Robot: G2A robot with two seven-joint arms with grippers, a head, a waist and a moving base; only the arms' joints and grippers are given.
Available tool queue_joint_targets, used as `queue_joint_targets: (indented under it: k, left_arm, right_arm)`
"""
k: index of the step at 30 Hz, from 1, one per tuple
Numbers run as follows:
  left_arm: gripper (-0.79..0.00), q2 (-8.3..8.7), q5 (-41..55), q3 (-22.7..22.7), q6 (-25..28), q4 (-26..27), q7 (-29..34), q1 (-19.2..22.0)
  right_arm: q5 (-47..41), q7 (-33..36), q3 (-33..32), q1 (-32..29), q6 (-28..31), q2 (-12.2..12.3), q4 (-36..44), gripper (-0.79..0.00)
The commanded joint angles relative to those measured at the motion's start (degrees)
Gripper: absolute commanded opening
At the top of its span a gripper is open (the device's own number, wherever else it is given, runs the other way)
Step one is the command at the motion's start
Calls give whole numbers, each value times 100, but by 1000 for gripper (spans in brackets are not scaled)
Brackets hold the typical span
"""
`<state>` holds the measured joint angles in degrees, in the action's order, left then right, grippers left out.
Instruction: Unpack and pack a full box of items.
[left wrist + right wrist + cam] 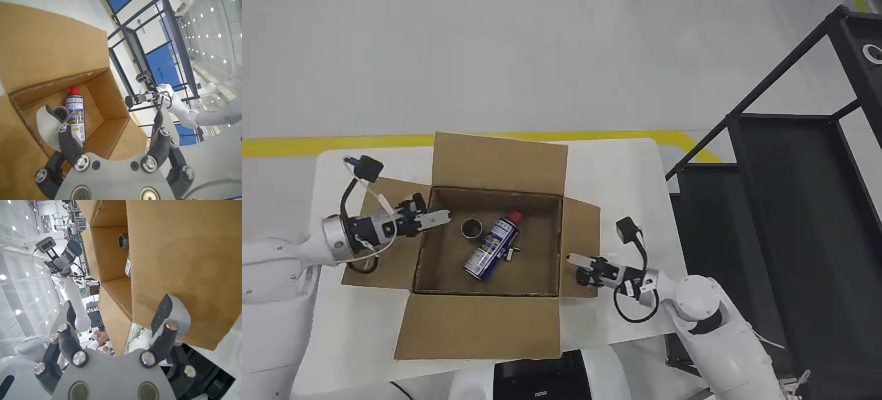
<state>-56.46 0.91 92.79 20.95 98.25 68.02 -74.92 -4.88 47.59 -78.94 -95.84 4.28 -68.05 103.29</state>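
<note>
Leftmost, the left arm stretches level across the left flap point(397, 192) of the box point(497, 165). Its left pincer point(435, 216) sits at the box's left wall, released, with its fingers point(47, 121) spread wide. One finger hangs inside the box, just above a metal ring point(472, 228). Just beyond the ring, farther from that pincer, a red-capped can point(492, 245) lies on its side on the box floor, cap toward the far wall. Across the box, the right arm bends in over the worktop's point(627, 170) near right part, elbow out, forearm pointing at the box. The right pincer point(574, 260) is also released, and the right flap lies below its spread fingers point(164, 311). I cannot tell whether they touch it.
</note>
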Motion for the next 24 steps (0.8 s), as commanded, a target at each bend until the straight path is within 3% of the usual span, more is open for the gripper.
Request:
queue_joint_targets:
  k: [1,10,24]
  left_arm:
    - [0,23,-37,168,-57,-27,-128,-221]
    - [0,97,-443,799,-281,-444,-826,-897]
    - [0,60,-76,69,-69,-1108,-976,-642]
  right_arm:
    - [-5,-29,26,27,20,5,-11,0]
    - [65,-360,93,99,160,21,-88,0]
    - [511,-735,677,443,132,-11,-533,0]
